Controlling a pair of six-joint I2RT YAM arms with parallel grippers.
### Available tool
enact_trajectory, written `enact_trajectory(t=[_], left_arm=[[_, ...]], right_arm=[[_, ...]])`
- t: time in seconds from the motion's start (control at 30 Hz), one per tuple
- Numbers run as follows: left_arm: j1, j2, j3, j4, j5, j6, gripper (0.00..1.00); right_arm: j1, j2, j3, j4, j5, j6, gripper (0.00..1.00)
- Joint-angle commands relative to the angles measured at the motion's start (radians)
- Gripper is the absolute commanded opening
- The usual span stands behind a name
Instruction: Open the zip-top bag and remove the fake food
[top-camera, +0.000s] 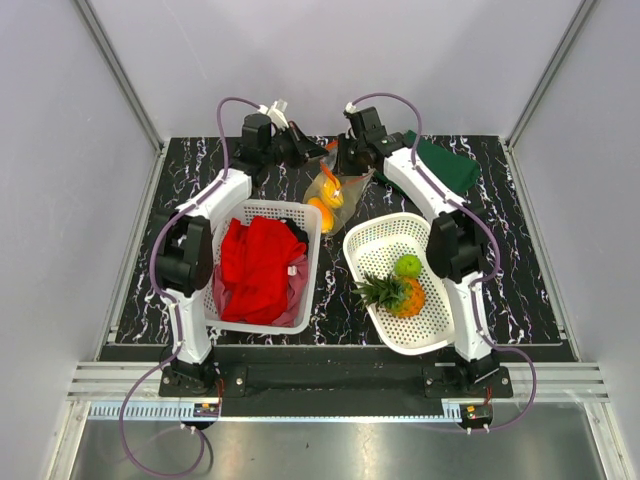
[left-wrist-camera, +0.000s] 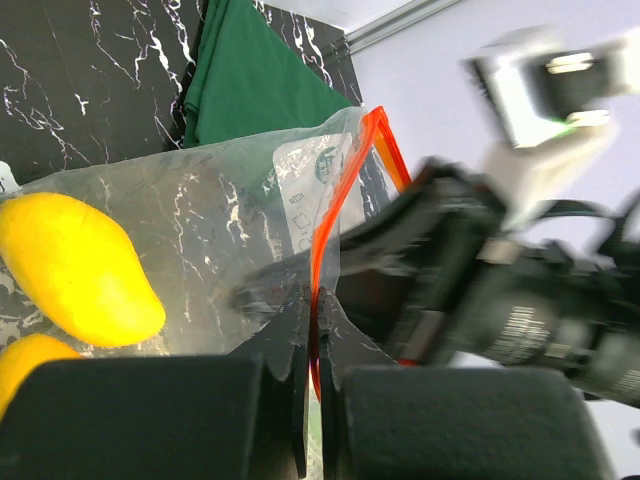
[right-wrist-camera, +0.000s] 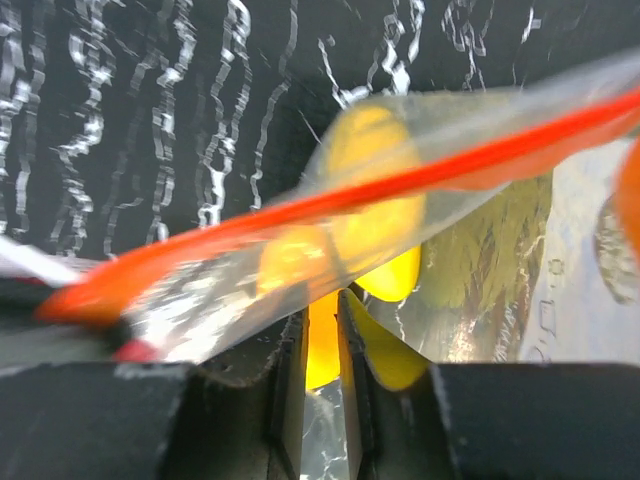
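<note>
Plainly, everything turns on the mouth of the zip-top bag (left-wrist-camera: 230, 210), which sits between the two pincers at the far middle of the table, beyond the gap between the baskets.

Starting at the left, the left basket (top-camera: 275, 206) holds only red and darker cloths and plays no part. Beyond it, the left gripper (left-wrist-camera: 312, 310) has its jaws pressed together on the red-orange zip strip (left-wrist-camera: 345, 190). From that wrist the strip runs lengthwise away from the fingertips, so this pincer seems to hold one lip near one end of the zip.

The bag's body trails from the mouth toward the near edge. Inside it lie a yellow piece (left-wrist-camera: 75, 265) and an orange piece (left-wrist-camera: 25, 370), well back from the mouth.

To the right of the mouth, the right gripper (right-wrist-camera: 322, 305) faces the left one. Its jaws stand nearly together, leaving only a slim slot, and nothing is caught in it yet. The film sits below the strip, which crosses that view from side to side. I judge this a reach for the opposite lip, not yet a pinch.

Both arms are equally near, one on each side of the mouth. The coming pull should therefore go sideways, with the pincers drawing apart across the strip's length.

Farthest right, the right basket (top-camera: 350, 245) already carries the pineapple (top-camera: 395, 293) and the green fruit (top-camera: 408, 265).
</note>
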Motion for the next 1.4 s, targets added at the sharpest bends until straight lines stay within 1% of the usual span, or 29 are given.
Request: enact_trajectory(t=[0.0, 0.03, 0.13, 0.17, 0.23, 0.37, 0.4, 0.47, 0.5, 0.6, 0.63, 0.73, 0.8, 1.0, 1.1, 1.13, 1.2, 1.23, 1.3, 1.37], left_arm=[[0.012, 0.011, 0.065, 0.04, -0.007, 0.002, 0.0], [0.013, 0.011, 0.071, 0.031, -0.007, 0.005, 0.0], [0.015, 0.01, 0.067, 0.043, -0.016, 0.003, 0.0], [0.015, 0.013, 0.07, 0.045, -0.012, 0.0, 0.0], [0.014, 0.026, 0.073, 0.043, -0.012, -0.004, 0.0], [0.015, 0.04, 0.067, 0.057, -0.01, -0.007, 0.0], [0.014, 0.042, 0.068, 0.059, -0.007, -0.009, 0.0], [0.015, 0.051, 0.067, 0.062, -0.007, -0.007, 0.0], [0.015, 0.054, 0.067, 0.065, -0.006, -0.01, 0.0], [0.015, 0.065, 0.059, 0.082, -0.001, -0.015, 0.0], [0.015, 0.068, 0.057, 0.082, 0.0, -0.017, 0.0], [0.018, 0.083, 0.051, 0.092, 0.004, -0.024, 0.0], [0.021, 0.091, 0.042, 0.105, 0.005, -0.029, 0.0], [0.04, 0.092, 0.002, 0.131, 0.008, -0.038, 0.0], [0.043, 0.094, -0.004, 0.14, 0.01, -0.044, 0.0], [0.043, 0.094, -0.002, 0.14, 0.011, -0.046, 0.0], [0.043, 0.089, 0.001, 0.14, 0.014, -0.046, 0.0], [0.043, 0.086, 0.005, 0.137, 0.014, -0.043, 0.0], [0.046, 0.08, 0.008, 0.134, 0.016, -0.04, 0.0], [0.052, 0.069, 0.008, 0.132, 0.017, -0.037, 0.0]], right_arm=[[0.006, 0.013, -0.008, 0.026, -0.005, 0.008, 0.28], [0.006, 0.013, -0.016, 0.026, -0.004, 0.005, 0.28], [0.006, 0.036, -0.008, 0.035, -0.01, -0.005, 0.35], [0.006, 0.057, -0.005, 0.051, -0.013, -0.007, 0.4], [0.005, 0.086, 0.021, 0.054, -0.025, -0.008, 0.42], [0.005, 0.134, 0.027, 0.078, -0.046, -0.013, 0.53], [0.002, 0.137, 0.018, 0.088, -0.051, -0.011, 0.58], [0.003, 0.145, 0.007, 0.114, -0.057, -0.01, 0.61], [0.003, 0.149, -0.008, 0.129, -0.069, -0.01, 0.66], [0.002, 0.172, -0.022, 0.193, -0.111, -0.005, 0.73], [0.002, 0.184, -0.014, 0.204, -0.115, -0.008, 0.77], [0.0, 0.246, 0.006, 0.224, -0.158, -0.018, 0.81], [0.002, 0.27, 0.024, 0.227, -0.192, -0.018, 0.81], [0.002, 0.318, 0.02, 0.233, -0.194, -0.018, 0.75], [0.002, 0.307, 0.023, 0.235, -0.185, -0.028, 0.54], [0.002, 0.297, 0.021, 0.235, -0.175, -0.031, 0.49], [0.002, 0.26, 0.014, 0.233, -0.169, -0.036, 0.46], [0.003, 0.243, 0.009, 0.235, -0.166, -0.038, 0.4], [0.002, 0.196, 0.006, 0.217, -0.159, -0.041, 0.25], [0.003, 0.166, 0.013, 0.174, -0.143, -0.048, 0.15]])
